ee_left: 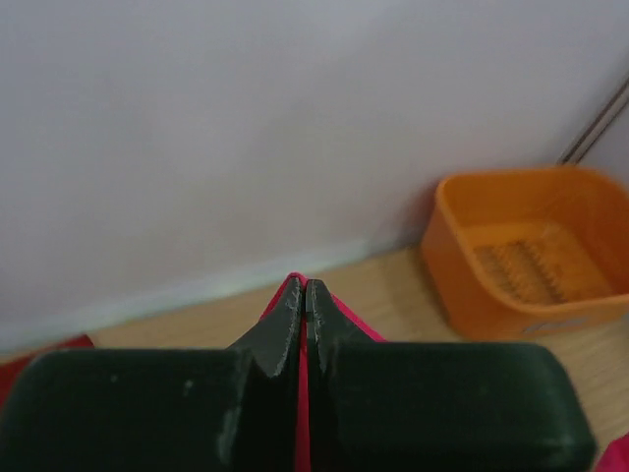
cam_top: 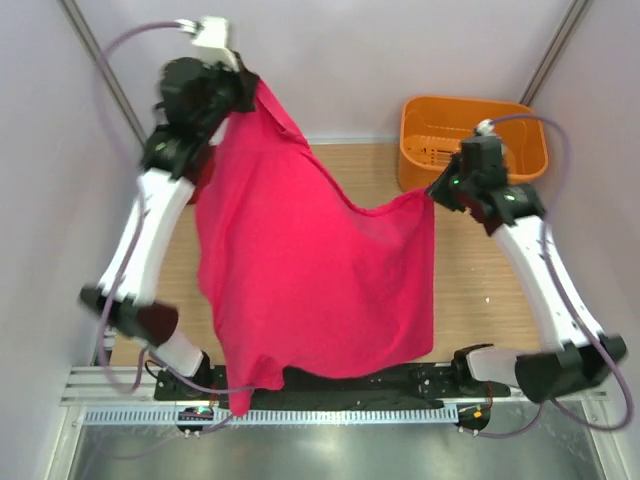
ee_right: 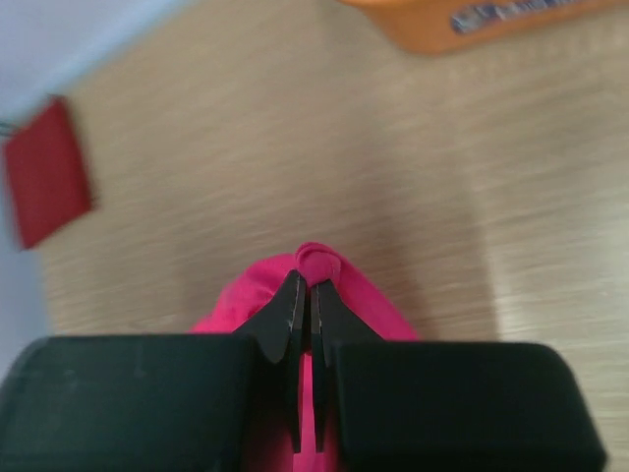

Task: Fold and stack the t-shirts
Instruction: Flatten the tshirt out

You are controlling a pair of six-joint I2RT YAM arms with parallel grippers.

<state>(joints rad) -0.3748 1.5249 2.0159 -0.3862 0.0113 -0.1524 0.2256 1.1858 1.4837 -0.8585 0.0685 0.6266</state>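
While both pincers grip it, the pink tee (cam_top: pixel 310 280) hangs spread between them above the middle of the tabletop (cam_top: pixel 485 300). The left pincer (cam_top: pixel 245 92) is at the far left, its fingers pressed together on one corner of the cloth. The left wrist view shows the two tips closed with a thin pink edge between them. The right pincer (cam_top: pixel 437 192) is at the right, a little nearer, pinching another corner. Its own camera shows a small roll of pink cloth bunched at the closed tips. The tee's upper edge sags from the left grip down to the right grip. The rest drapes toward the near edge, its lowest corner at the near left, over the arm bases. The red tee (ee_right: pixel 44 182) lies flat as a rectangle on the tabletop at the left, apart from the pink one. The basket (cam_top: pixel 465 101) stands in the far right corner, just behind the right pincer.
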